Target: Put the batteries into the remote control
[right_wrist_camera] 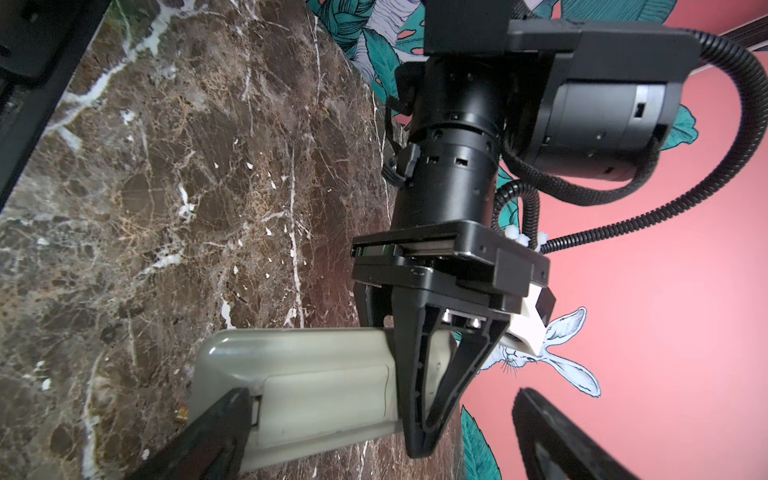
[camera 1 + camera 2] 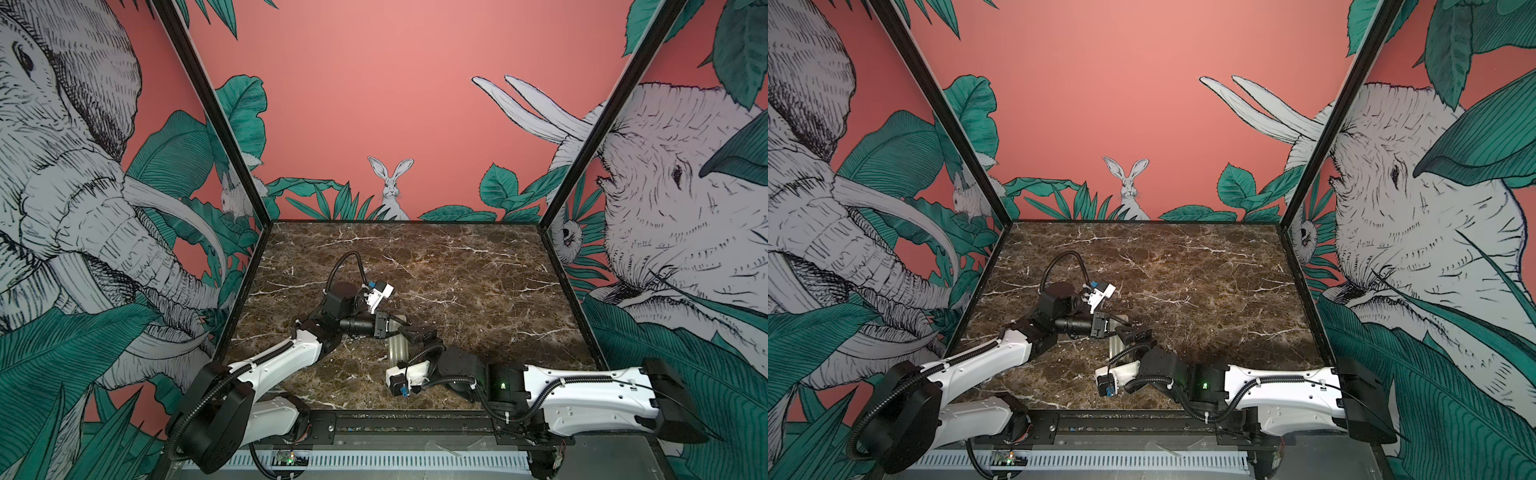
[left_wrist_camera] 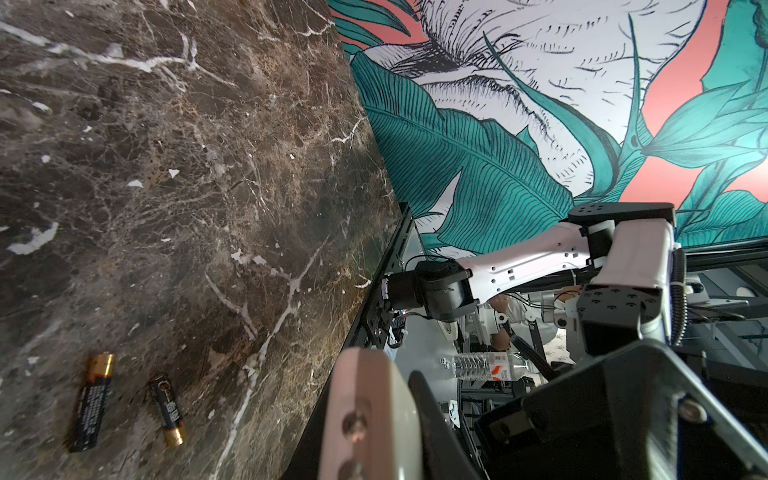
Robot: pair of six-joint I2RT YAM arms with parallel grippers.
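Well, marble tabletop (image 2: pixel 478 270), jungle-mural walls (image 2: pixel 415 83).

Dark brown marble-look tabletop (image 2: pixel 457 266) w/ white veins, in both top views. Salmon-pink back wall (image 2: pixel 395 83) at 12 o'clock, w/ drawn white rabbit (image 2: pixel 390 187) amid teal leaves (image 2: pixel 316 195). Line-drawn grey elephant (image 2: pixel 62 187) at 9 o'clock, second elephant (image 2: pixel 685 199) at 3. White slotted cable duct (image 2: pixel 415 460) at 6. Left wrist view: clear plastic water bottle (image 3: pixel 486 366), red-white label, beyond the table edge.
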